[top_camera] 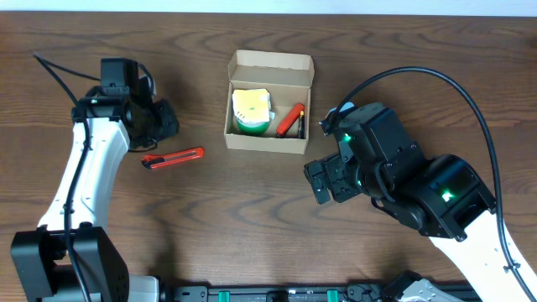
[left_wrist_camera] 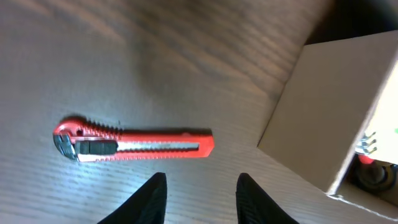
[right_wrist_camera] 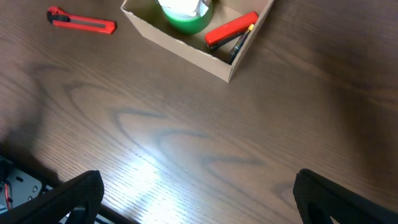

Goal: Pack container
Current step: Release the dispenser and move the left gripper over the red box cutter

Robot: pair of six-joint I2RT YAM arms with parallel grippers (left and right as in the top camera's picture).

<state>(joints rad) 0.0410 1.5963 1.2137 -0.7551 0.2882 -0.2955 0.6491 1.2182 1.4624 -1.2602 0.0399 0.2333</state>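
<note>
- Overhead: open cardboard box (top_camera: pixel 267 143) mid-table holds green tape roll (top_camera: pixel 252 113) and red tool (top_camera: pixel 291 119).
- Left wrist view: left gripper (left_wrist_camera: pixel 199 199) spread, empty, near red box cutter (left_wrist_camera: pixel 134 142).
- Right wrist view: right gripper (right_wrist_camera: pixel 202 199) spread wide, empty.

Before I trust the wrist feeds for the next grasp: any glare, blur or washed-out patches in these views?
Overhead: sharp and evenly lit, container contents readable. Left wrist: soft focus, red box cutter recognisable, container wall washed out toward the right edge. Right wrist: bright glare patch on the table, its own fingers dark and blurred.
</note>
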